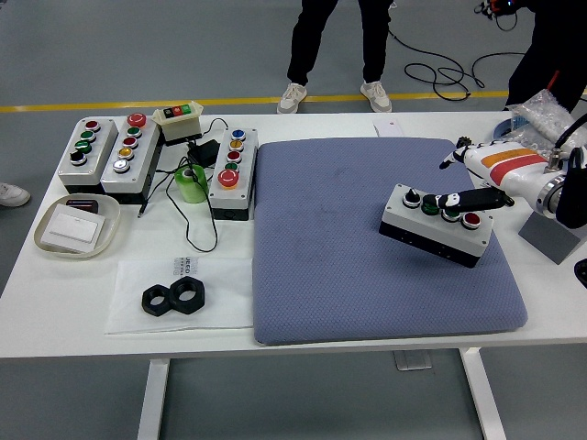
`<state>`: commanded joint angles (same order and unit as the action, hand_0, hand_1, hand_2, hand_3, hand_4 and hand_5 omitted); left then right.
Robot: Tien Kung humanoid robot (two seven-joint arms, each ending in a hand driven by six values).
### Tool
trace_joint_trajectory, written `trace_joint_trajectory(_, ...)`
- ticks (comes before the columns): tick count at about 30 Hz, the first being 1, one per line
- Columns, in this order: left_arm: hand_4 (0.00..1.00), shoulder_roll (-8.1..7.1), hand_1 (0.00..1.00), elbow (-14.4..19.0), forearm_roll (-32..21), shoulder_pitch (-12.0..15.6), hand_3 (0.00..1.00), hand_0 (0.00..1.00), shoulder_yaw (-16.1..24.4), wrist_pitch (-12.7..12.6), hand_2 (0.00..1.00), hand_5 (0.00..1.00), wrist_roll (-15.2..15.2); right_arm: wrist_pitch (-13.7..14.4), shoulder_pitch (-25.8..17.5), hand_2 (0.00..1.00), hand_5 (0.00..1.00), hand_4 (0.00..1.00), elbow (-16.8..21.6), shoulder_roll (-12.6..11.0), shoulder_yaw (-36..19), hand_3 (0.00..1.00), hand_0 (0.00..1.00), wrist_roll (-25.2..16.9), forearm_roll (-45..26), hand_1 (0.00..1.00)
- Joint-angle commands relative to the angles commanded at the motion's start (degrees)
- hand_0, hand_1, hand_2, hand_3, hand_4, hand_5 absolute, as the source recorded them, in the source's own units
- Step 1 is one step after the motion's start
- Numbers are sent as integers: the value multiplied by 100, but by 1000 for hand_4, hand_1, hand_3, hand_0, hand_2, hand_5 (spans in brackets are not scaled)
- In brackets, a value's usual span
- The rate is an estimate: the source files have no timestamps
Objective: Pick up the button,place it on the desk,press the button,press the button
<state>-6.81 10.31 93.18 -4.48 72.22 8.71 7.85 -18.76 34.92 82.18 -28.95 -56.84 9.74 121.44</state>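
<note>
No writing can be clearly read on anything here. The button box [437, 225] lies on the blue-grey mat [367, 275] toward its right edge, on the desk [55, 302]. The right robot hand [468, 199] reaches in from the mat's right, fingers [454, 202] stretched flat across the box's buttons, gripping nothing.

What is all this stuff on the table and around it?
Mat: one, blue-grey, table's middle and right.
Button box: one, white and black, on the mat's right, under the robot's fingers.
Other button boxes: three, grey, far left.
Small switch box: one, cream, behind them.
Tape roll: one, green, between the boxes.
Nuts: two, black, near left on a clear sheet.
Tray: one, pale, left edge.
Metal block: one, grey, right edge.
Person's legs: two, dark trousers, beyond the table.
Right hand: one, white and black, resting on the button box's buttons.
</note>
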Motion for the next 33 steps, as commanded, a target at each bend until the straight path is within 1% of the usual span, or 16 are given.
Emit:
trace_joint_trajectory(5, 577, 1, 898, 0, 5, 8, 773, 734, -11, 8, 971, 998, 1, 46, 19, 909, 998, 871, -57, 79, -13, 847, 927, 8, 84, 898)
trace_joint_trajectory(6, 577, 1, 898, 0, 26, 15, 773, 734, 0, 14, 972, 998, 5, 90, 40, 911, 923, 881, -114, 129, -14, 873, 926, 8, 98, 899)
trace_joint_trajectory(11, 577, -7, 898, 0, 89, 23, 773, 734, 26, 29, 972, 998, 14, 223, 86, 911, 923, 881, -329, 282, 2, 873, 926, 33, 231, 899)
trace_joint_trajectory(12, 577, -7, 897, 0, 93, 20, 772, 734, 22, 30, 971, 998, 12, 243, 93, 925, 757, 898, -379, 314, 16, 913, 923, 35, 279, 902)
trace_joint_trajectory(17, 577, -2, 897, 0, 99, 11, 772, 734, 4, 33, 971, 998, 6, 318, 102, 925, 757, 898, -544, 396, 70, 913, 923, 33, 430, 902)
trace_joint_trajectory(18, 575, -1, 897, 0, 99, 10, 772, 734, -1, 33, 971, 998, 5, 330, 100, 936, 620, 913, -566, 403, 90, 927, 915, 25, 457, 898)
trace_joint_trajectory(23, 575, -3, 897, 0, 107, 7, 772, 734, -20, 47, 971, 998, 3, 388, 138, 936, 620, 913, -648, 386, 205, 927, 915, 5, 634, 898)
trace_joint_trajectory(24, 576, -5, 897, 0, 112, 3, 772, 734, -23, 52, 971, 998, 3, 409, 157, 919, 514, 915, -670, 379, 232, 927, 915, 5, 671, 889)
trace_joint_trajectory(29, 576, -15, 897, 0, 118, -15, 772, 734, -37, 59, 971, 998, 0, 453, 205, 919, 514, 915, -725, 378, 288, 927, 915, 5, 781, 889)
trace_joint_trajectory(30, 577, -17, 897, 0, 123, -20, 771, 733, -39, 61, 971, 998, 1, 457, 225, 911, 486, 915, -758, 389, 306, 928, 910, 4, 795, 882)
trace_joint_trajectory(33, 577, -24, 897, 0, 107, -37, 771, 733, -60, 64, 971, 998, -2, 463, 256, 911, 486, 915, -832, 424, 323, 928, 910, 2, 816, 882)
